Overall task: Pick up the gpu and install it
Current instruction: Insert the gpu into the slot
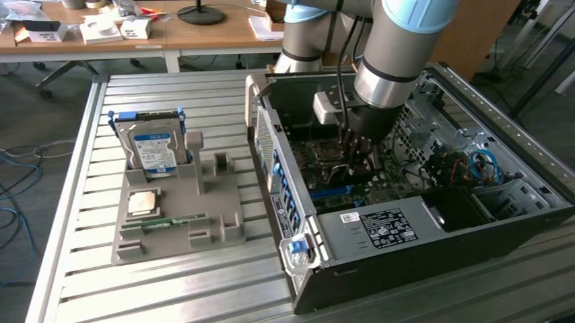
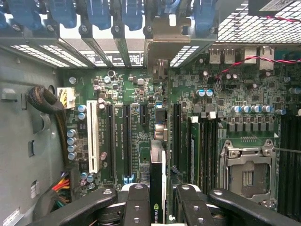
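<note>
The gpu [image 2: 157, 162] is seen edge-on as a thin dark card with a green logo near my fingers. Its silvery bracket [image 2: 162, 40] reaches the rear slot openings of the case. My gripper [image 2: 158, 195] is shut on the card, one black finger [image 2: 136, 200] on each side. The card hangs upright just above the green motherboard [image 2: 141, 89], over the row of long black expansion slots [image 2: 127, 141]. In the exterior view my gripper [image 1: 357, 153] is lowered deep inside the open computer case [image 1: 404, 229].
A white slot [image 2: 93, 136] and a cable bundle [image 2: 56, 186] lie beside the black slots; the processor socket [image 2: 247, 174] is on the other side. Left of the case in the exterior view, a grey tray [image 1: 215, 229] holds a hard drive [image 1: 153, 151], a processor [image 1: 144, 202] and a memory stick [image 1: 175, 221].
</note>
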